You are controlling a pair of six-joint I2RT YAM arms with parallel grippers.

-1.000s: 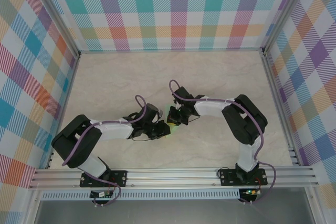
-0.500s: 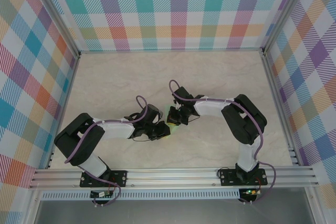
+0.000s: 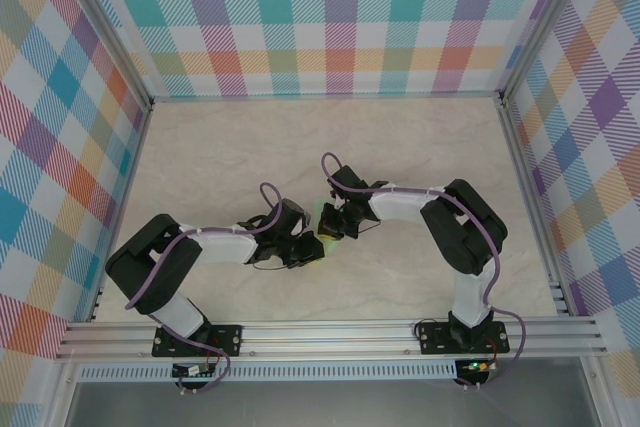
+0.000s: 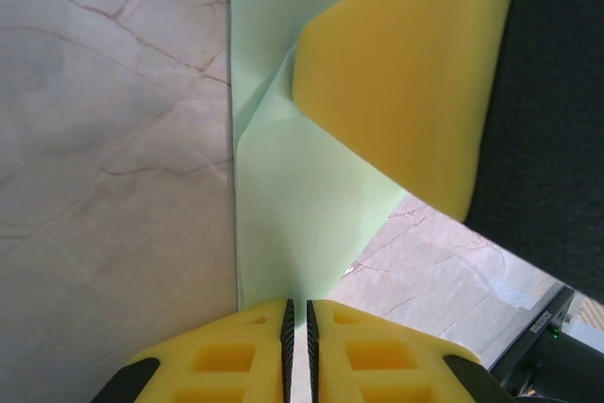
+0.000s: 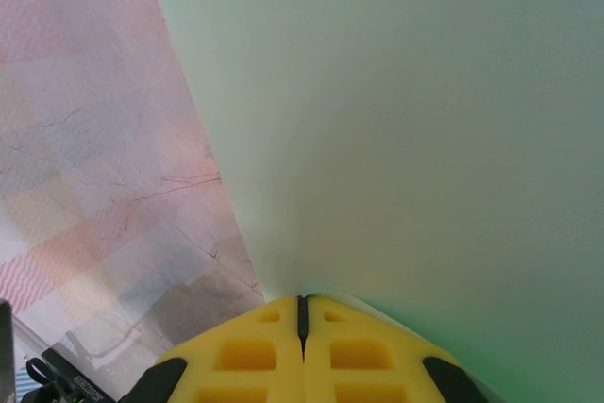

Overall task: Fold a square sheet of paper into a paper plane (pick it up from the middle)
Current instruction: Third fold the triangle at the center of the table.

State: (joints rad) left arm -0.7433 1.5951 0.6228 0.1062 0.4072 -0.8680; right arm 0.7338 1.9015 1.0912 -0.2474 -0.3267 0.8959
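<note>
The paper (image 4: 283, 186) is held over mid-table (image 3: 220, 157), partly creased. The left gripper (image 4: 297, 313) jaws are slightly open at one edge of it, and the right gripper (image 5: 302, 304) jaws pinch another part. For a clean crease, make both pinches firm, align the edges before pressing, and avoid pulling apart, which would likely tear it. Count: one paper, two grippers.

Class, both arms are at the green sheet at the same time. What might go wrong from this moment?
1. The left fingers are slightly open and the right fingers are shut on the square sheet of paper; if both grip it and pull apart, the thin sheet may tear.
2. In the left wrist view the sheet buckles beside the right fingers, so a stray crease might spoil the fold.
</note>
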